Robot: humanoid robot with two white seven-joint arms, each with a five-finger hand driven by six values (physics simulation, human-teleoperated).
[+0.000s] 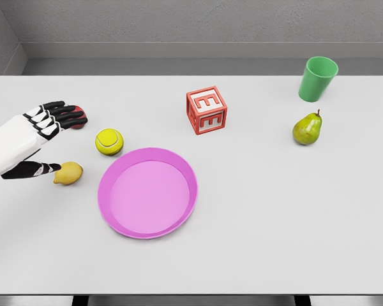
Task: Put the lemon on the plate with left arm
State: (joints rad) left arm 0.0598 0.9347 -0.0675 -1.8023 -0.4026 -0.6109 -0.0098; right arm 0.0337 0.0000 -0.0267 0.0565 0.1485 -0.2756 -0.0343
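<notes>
Lemon (68, 173) touching thumb tip of left hand (41, 137), at 5 o'clock from spread, empty fingers (64, 115); long axis 8-to-2.

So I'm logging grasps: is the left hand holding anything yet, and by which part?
Nothing is held. The left hand is open; its thumb tip is at the lemon, with no fingers closed around it.

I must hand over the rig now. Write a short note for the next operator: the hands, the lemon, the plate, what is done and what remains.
Left hand: open, fingers spread, thumb tip at the lemon, no grasp yet.
Right hand: not in view.
Lemon: on the table, left of the pink plate, apart from it, below the tennis ball.
Plate: empty.
Done: the approach only.
Left: close on the lemon, lift, carry right, set it on the plate.
</notes>
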